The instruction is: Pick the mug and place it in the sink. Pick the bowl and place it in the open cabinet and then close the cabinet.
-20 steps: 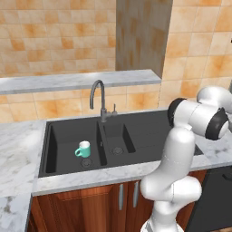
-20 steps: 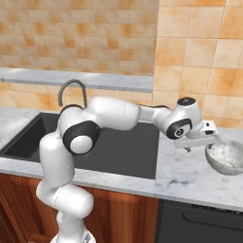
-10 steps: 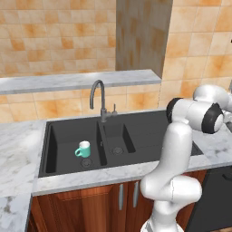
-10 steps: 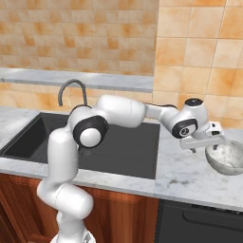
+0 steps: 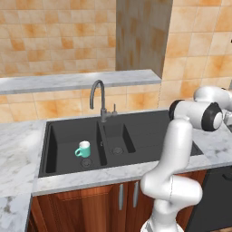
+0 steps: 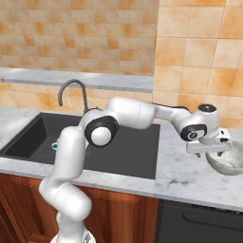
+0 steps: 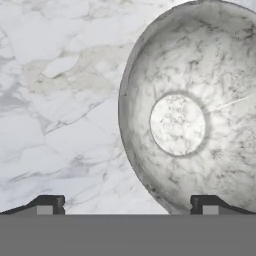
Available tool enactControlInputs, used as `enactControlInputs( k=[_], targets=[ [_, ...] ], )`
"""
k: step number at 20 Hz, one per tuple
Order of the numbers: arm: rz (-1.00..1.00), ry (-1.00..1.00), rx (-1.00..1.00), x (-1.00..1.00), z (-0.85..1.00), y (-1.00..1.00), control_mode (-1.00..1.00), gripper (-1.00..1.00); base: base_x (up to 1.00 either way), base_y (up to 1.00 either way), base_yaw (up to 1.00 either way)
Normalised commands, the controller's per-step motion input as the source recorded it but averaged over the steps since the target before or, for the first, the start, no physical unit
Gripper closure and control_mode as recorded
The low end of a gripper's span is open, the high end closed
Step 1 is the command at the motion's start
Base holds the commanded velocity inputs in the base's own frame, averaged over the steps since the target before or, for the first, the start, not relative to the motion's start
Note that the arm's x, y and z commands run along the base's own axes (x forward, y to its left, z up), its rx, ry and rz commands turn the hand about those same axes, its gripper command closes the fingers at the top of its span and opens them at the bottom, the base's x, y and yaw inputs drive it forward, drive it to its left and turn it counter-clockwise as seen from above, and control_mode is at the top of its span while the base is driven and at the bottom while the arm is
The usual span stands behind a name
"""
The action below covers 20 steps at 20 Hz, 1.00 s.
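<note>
Marble counter [image 6: 190, 178] first, then the black sink [image 5: 149, 131] set into it, my landmark. Mug [image 5: 83, 148] already stands upright in the sink's left basin, so that half looks done. Bowl [image 6: 231, 160] sits on the counter well to the right of the sink, past the drainboard. My gripper [image 6: 210, 151] hangs just above the bowl's sink-side rim, fingers [image 7: 48, 204] spread wide, nothing held; in the hand view one tip is over the bowl's rim, the other over bare marble. I'd judge the bowl stiff, stone-like, fairly heavy and slick, too wide to span. Best hold is a pinch across the rim wall on the sink side, deep enough that it won't tip out.
</note>
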Motion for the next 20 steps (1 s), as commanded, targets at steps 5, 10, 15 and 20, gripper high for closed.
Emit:
enactControlInputs(
  k=[5, 10, 15, 20],
  targets=[
    [0.0, 0.01, 0.09, 0.05, -0.35, -0.06, -1.0, -1.0, 0.0, 0.0, 0.0],
    [0.01, 0.0, 0.03, 0.18, -0.42, 0.06, -1.0, -1.0, 0.0, 0.0, 0.0],
    [0.08, 0.0, 0.0, 0.34, -0.03, 0.0, -1.0, -1.0, 0.0, 0.0, 0.0],
    [0.1, 0.0, 0.0, 0.23, -0.08, 0.0, -1.0, -1.0, 0.0, 0.0, 0.0]
  ],
)
